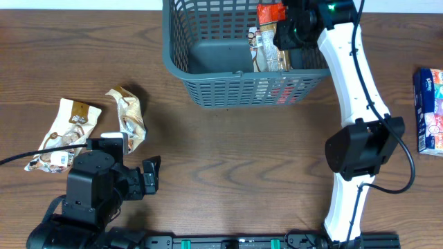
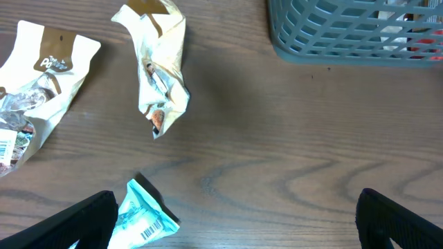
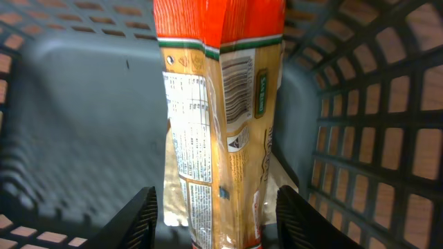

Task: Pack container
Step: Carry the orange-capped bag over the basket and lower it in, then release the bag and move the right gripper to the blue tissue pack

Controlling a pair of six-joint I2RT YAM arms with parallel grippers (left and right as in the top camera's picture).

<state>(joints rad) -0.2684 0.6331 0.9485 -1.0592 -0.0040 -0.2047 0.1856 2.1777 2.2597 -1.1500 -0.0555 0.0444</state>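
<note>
The dark grey-blue lattice basket [image 1: 228, 90] stands at the back centre; its corner shows in the left wrist view [image 2: 332, 34]. My right gripper [image 1: 285, 33] is inside the basket [image 3: 360, 138], jaws [image 3: 218, 225] open on either side of an upright orange and tan snack packet [image 3: 221, 104], with small gaps on both sides. Another packet lies under it [image 1: 266, 59]. My left gripper [image 1: 135, 166] is open and empty well above the table [image 2: 235, 225], with a small teal packet [image 2: 142, 214] next to its left finger.
Two cream and brown snack packets lie on the table at the left, one flat [image 1: 66, 131] [image 2: 34, 83] and one crumpled [image 1: 131, 114] [image 2: 159, 69]. A blue tissue pack [image 1: 430, 111] lies at the far right edge.
</note>
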